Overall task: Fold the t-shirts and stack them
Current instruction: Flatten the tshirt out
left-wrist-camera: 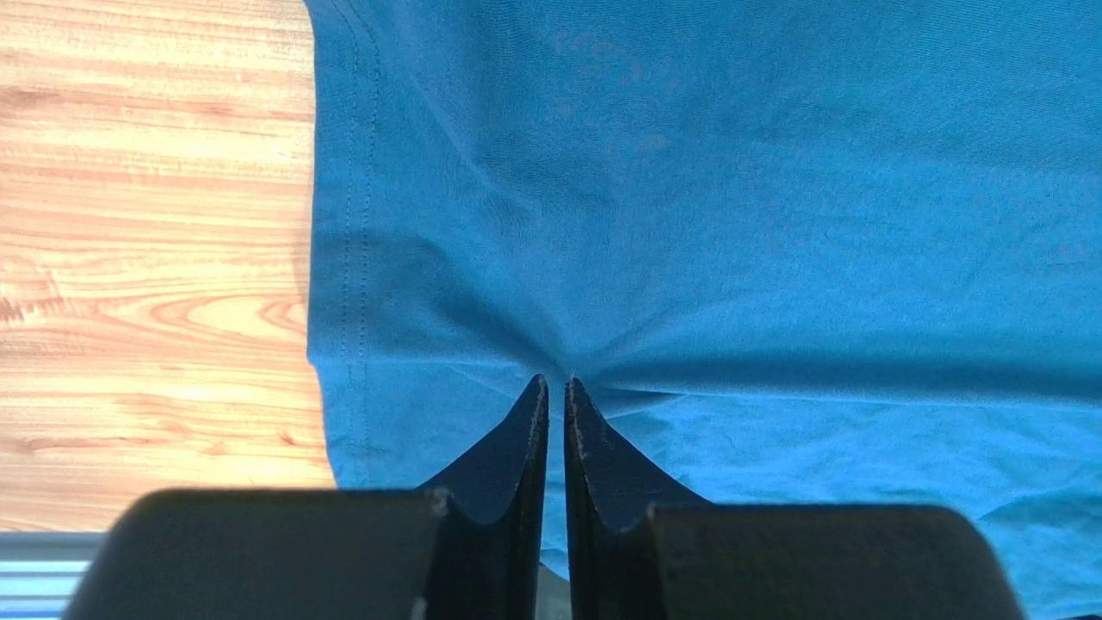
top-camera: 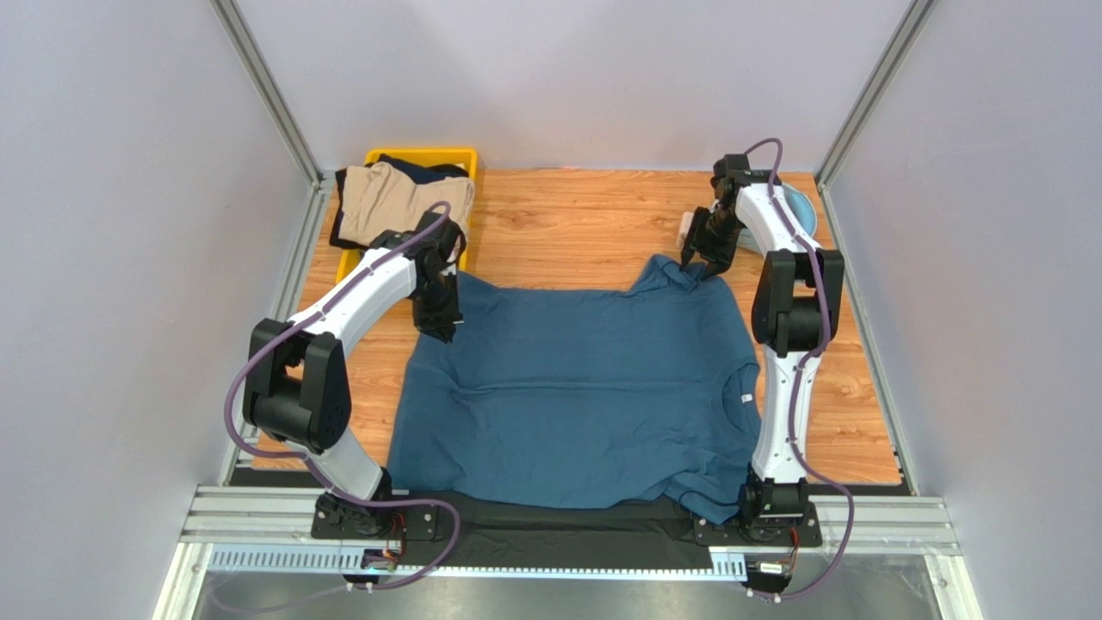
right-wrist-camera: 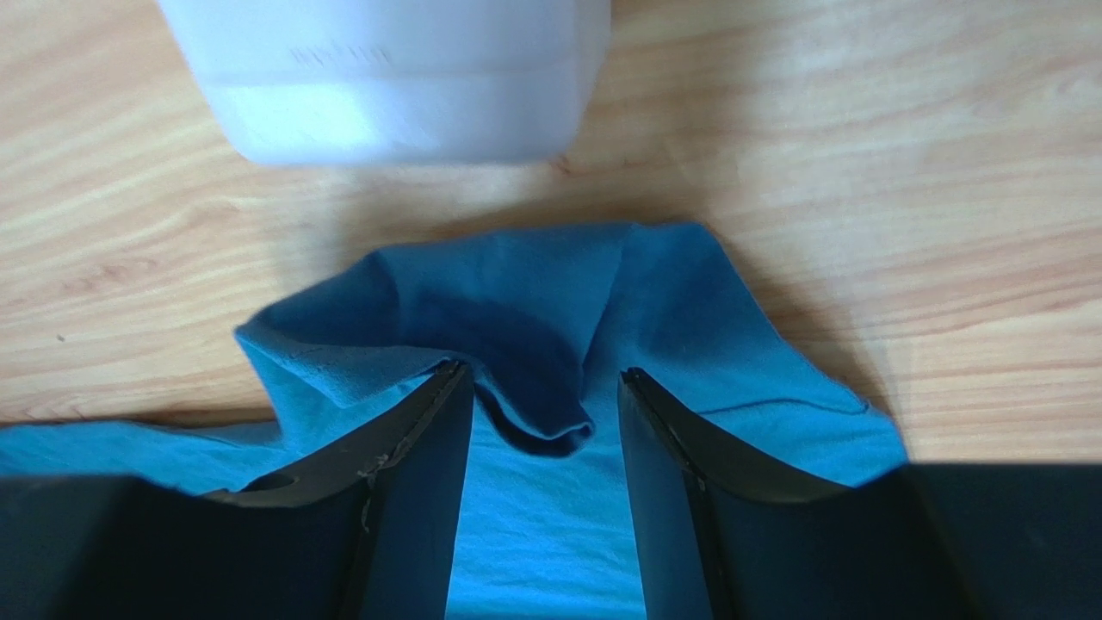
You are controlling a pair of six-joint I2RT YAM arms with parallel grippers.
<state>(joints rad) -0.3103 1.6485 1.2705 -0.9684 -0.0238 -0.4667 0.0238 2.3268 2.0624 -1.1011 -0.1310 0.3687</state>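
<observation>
Left hand (left-wrist-camera: 556, 388) shut and empty above shirt (top-camera: 582, 388) edge; right hand (right-wrist-camera: 543, 375) apart, straddling bunched corner. Risk: thin pinch slipping, one-sided pull skewing fold.

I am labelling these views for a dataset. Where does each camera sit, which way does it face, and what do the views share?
Top: above and behind the arms, looking down at the table and teal shirt; both arms show.
Left wrist: on the left arm, looking down at the shirt's edge; the left end effector is shut and empty above the cloth.
Right wrist: on the right arm, looking down at a bunched shirt corner and a white object; the right end effector is open.
Shared: all three see the teal shirt.
</observation>
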